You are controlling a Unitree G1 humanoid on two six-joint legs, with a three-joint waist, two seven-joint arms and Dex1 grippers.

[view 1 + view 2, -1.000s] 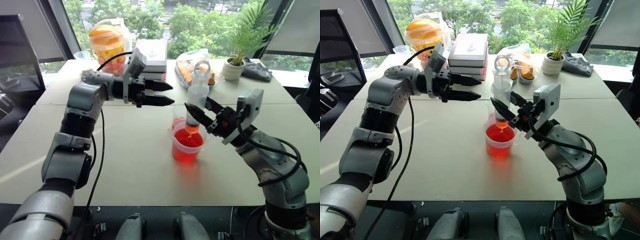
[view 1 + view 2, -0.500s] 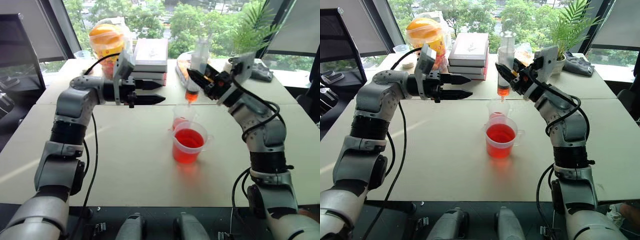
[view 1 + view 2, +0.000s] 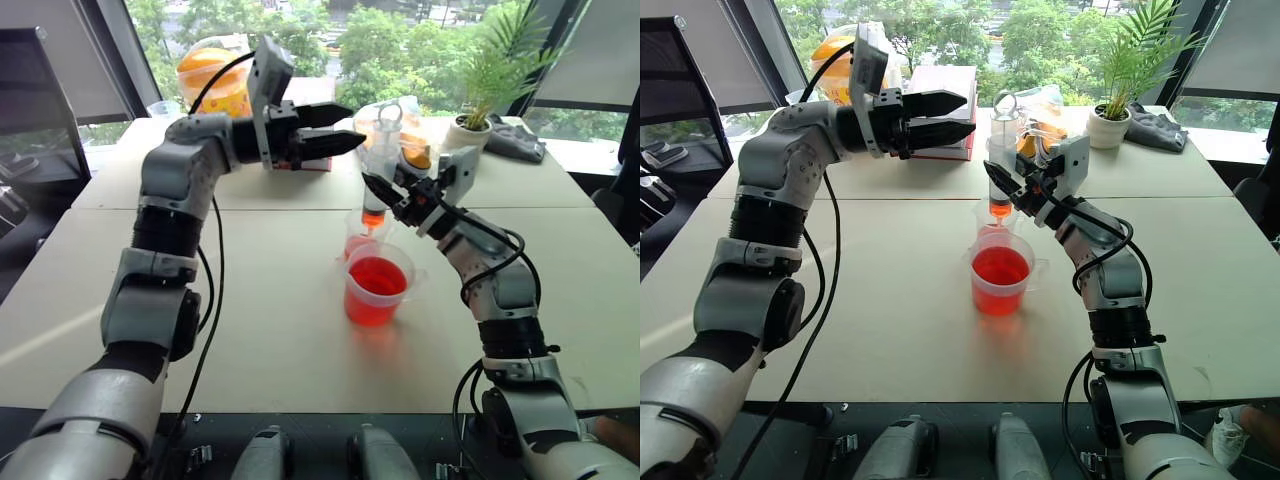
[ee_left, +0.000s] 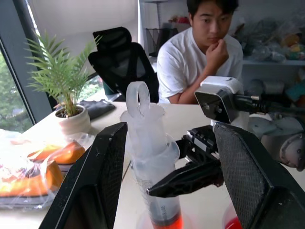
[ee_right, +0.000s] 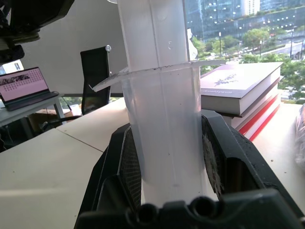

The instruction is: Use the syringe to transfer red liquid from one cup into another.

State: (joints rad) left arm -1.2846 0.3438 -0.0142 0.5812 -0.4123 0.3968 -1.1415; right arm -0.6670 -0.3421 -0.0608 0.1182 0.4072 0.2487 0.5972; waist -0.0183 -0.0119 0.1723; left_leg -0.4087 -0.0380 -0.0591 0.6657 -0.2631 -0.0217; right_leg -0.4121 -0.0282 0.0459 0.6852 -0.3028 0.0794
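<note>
Reaching across from the left, the left gripper (image 3: 345, 128) hangs in the air with its two black fingers apart and nothing between them, just left of the syringe (image 3: 381, 170) top. That syringe stands upright, squeezed tight in the right gripper (image 3: 383, 192). Its orange tip is over the small cup (image 3: 358, 238). The big cup (image 3: 377, 285) of red liquid (image 3: 377, 276) sits in front of the small cup, touching it.

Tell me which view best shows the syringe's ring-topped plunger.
The left wrist view: the syringe stands upright between that gripper's open fingers, ring top and barrel plain. The eye views show the whole syringe small, held by the right gripper above the cups. The right wrist view shows the barrel and flange close up, top cut off.
</note>
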